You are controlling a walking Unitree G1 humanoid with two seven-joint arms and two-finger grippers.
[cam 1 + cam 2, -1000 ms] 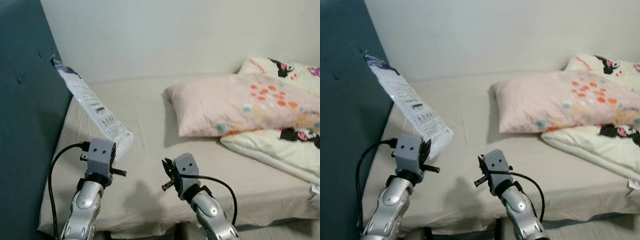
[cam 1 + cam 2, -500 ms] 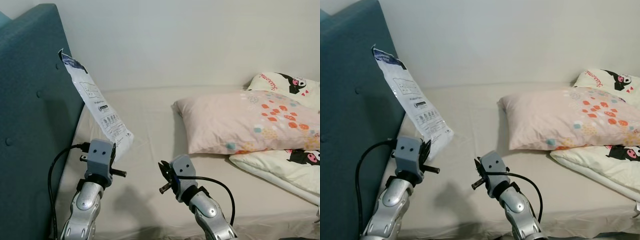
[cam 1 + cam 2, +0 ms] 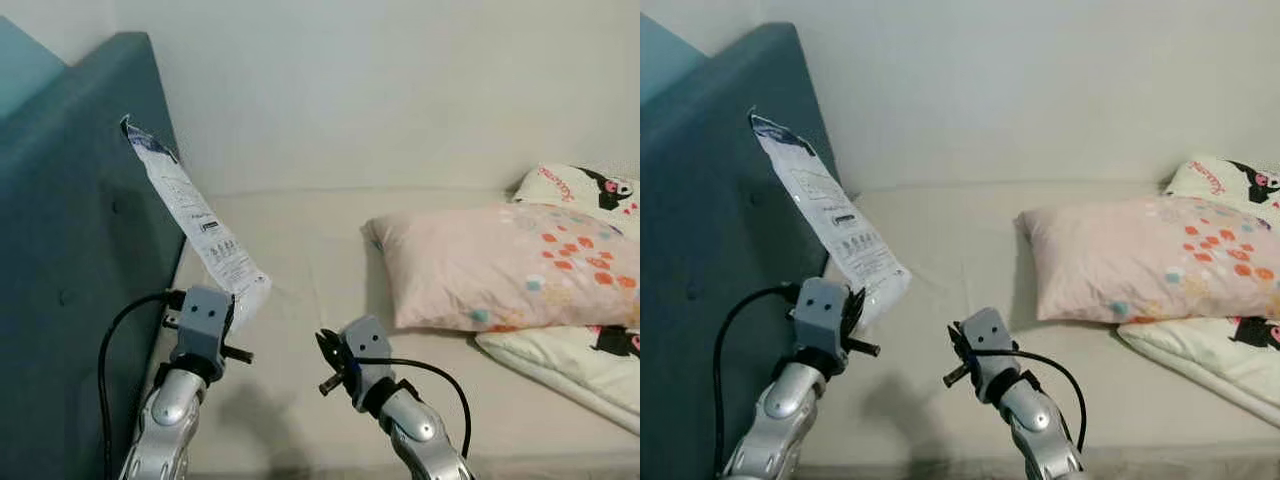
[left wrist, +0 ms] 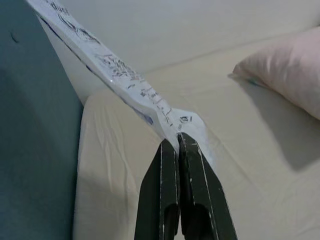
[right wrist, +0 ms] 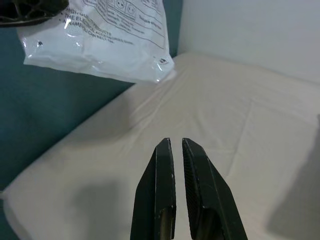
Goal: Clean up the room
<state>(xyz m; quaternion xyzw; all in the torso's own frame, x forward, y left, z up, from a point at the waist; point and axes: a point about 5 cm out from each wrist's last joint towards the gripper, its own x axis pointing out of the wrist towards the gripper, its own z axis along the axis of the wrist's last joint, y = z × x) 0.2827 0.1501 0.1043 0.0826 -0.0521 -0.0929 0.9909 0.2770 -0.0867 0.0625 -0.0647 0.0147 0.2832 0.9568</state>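
The left claw (image 4: 176,142) is pinched tight on the lower corner of a white plastic package (image 3: 195,225), a long flat printed pouch with a dark blue top edge. Gripped at one end only, the package stands up out of the claw on its own stiffness, held clear of the bed (image 3: 300,260) rather than lying on it; that fits a piece of clutter lifted off the mattress to be carried away, though where it is bound cannot be judged from here.

Its long axis runs on a slant. The held end is low, over the bed just beside the teal headboard (image 3: 70,260); the free end with the blue edge points up and away from the robot, leaning toward the headboard and ending well below the headboard's top. Whether the upper end touches the upholstery or only passes in front of it I cannot tell. The printed face is turned toward the pillow side of the bed.

The right claw (image 5: 174,142) holds nothing, its fingers almost together with only a thin slit between them. It hangs over bare sheet farther from the headboard than the left claw, aimed toward the package's lower end.

A pink spotted pillow (image 3: 500,265) lies well away from the headboard, overlapping a cartoon-print quilt (image 3: 570,345) beyond it.
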